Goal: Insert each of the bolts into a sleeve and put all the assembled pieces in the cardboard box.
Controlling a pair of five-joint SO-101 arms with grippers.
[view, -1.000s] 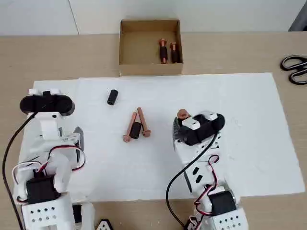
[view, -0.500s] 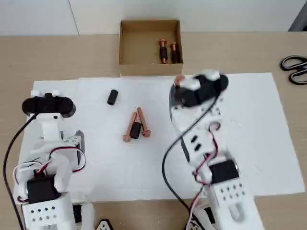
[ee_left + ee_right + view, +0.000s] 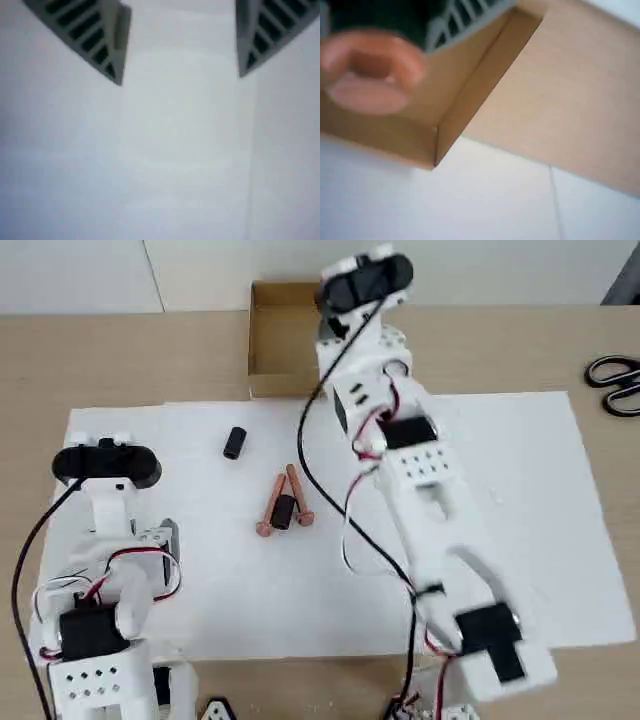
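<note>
Right pincer is clenched on an assembled piece. Its copper bolt head faces the wrist camera end-on with the dark sleeve behind it, so the long axis points roughly toward that camera. The piece hangs over the floor of the cardboard box, close inside one corner and not over the tabletop; judged, a plain release drops it into the box, with little margin to the wall. Left pincer is released over the white sheet, on the side nearer the loose sleeve and the two bolts lying against a second sleeve.
</note>
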